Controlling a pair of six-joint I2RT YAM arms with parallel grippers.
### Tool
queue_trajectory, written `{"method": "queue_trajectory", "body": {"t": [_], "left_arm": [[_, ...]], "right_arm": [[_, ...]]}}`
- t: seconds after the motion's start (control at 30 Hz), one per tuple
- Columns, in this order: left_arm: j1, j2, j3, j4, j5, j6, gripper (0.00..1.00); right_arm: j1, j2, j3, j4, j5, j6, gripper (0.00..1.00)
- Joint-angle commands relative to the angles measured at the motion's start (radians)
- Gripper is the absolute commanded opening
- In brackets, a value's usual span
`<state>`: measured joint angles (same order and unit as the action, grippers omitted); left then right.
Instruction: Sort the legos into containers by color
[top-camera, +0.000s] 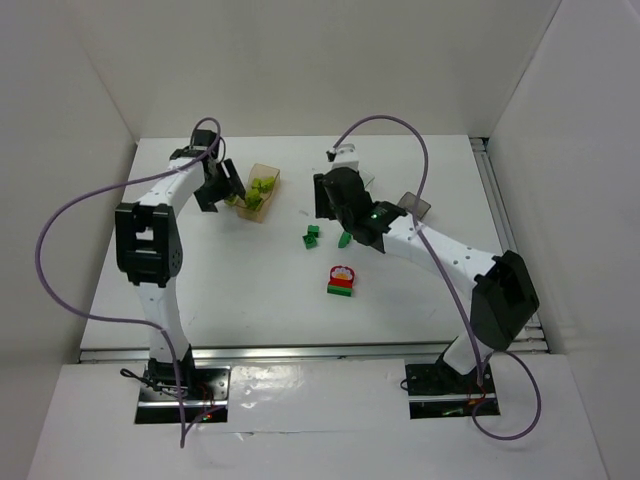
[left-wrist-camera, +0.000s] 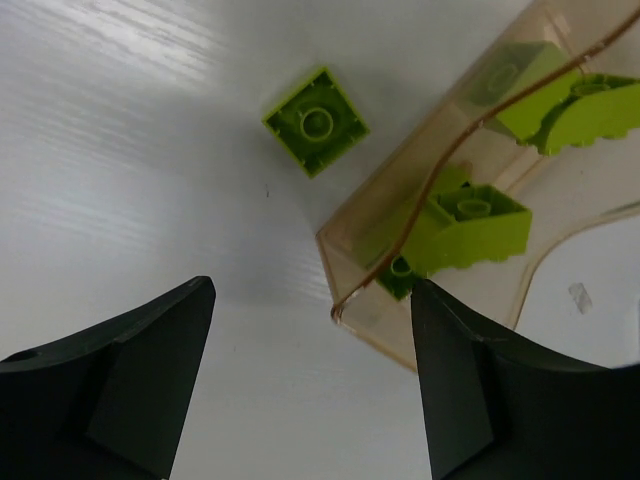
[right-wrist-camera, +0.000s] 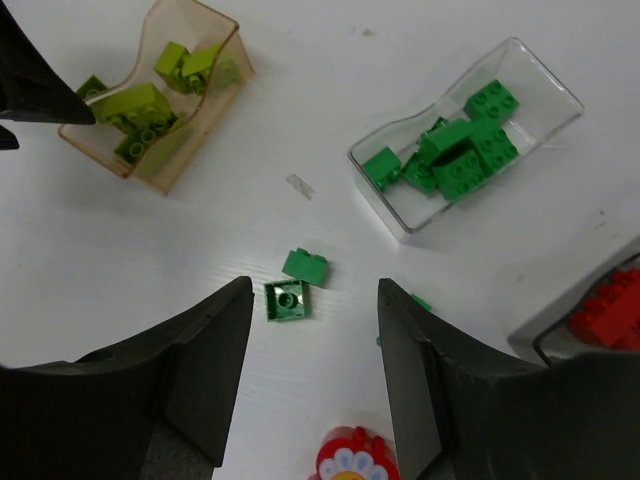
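An amber tub (top-camera: 258, 190) holds several lime bricks (left-wrist-camera: 470, 225). One lime brick (left-wrist-camera: 315, 120) lies on the table just outside the tub's corner. My left gripper (left-wrist-camera: 312, 300) is open and empty, low over the table by that corner (top-camera: 222, 190). A clear tub (right-wrist-camera: 465, 135) holds several dark green bricks. Two dark green bricks (right-wrist-camera: 288, 300) lie loose on the table (top-camera: 312, 235), a third (right-wrist-camera: 420, 300) is half hidden by my finger. My right gripper (right-wrist-camera: 312, 288) is open and empty above them (top-camera: 325, 205). A smoky grey tub (right-wrist-camera: 610, 310) holds red bricks.
A red flower piece on a green brick (top-camera: 341, 280) stands near the table's middle and shows at the bottom of the right wrist view (right-wrist-camera: 350, 462). The right arm covers most of the clear tub from above. White walls enclose the table.
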<state>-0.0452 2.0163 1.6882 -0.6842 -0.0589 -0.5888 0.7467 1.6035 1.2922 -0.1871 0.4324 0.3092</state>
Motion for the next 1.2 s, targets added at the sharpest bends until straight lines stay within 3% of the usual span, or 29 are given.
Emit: {"method": "queue_trajectory", "body": {"t": [0.0, 0.3, 0.57, 0.97, 1.17], "left_arm": [[0.001, 0.07, 0.106, -0.049, -0.021, -0.075, 0.87], [0.001, 0.156, 0.14, -0.018, -0.032, -0.163, 0.83], [-0.051, 0.043, 0.082, 0.067, 0.062, -0.106, 0.85], [-0.016, -0.022, 0.027, 0.14, 0.047, -0.198, 0.78], [0.017, 0.071, 0.102, 0.089, -0.004, -0.235, 0.78]], "right_arm": [[-0.023, -0.076, -0.027, -0.035, 0.031, 0.011, 0.6], [-0.041, -0.085, -0.056, -0.067, 0.002, 0.021, 0.6], [-0.041, -0.063, -0.056, -0.077, -0.018, 0.03, 0.6], [-0.041, -0.004, -0.028, -0.098, -0.047, 0.03, 0.62], [-0.041, 0.027, -0.008, -0.107, -0.066, 0.03, 0.62]]}}
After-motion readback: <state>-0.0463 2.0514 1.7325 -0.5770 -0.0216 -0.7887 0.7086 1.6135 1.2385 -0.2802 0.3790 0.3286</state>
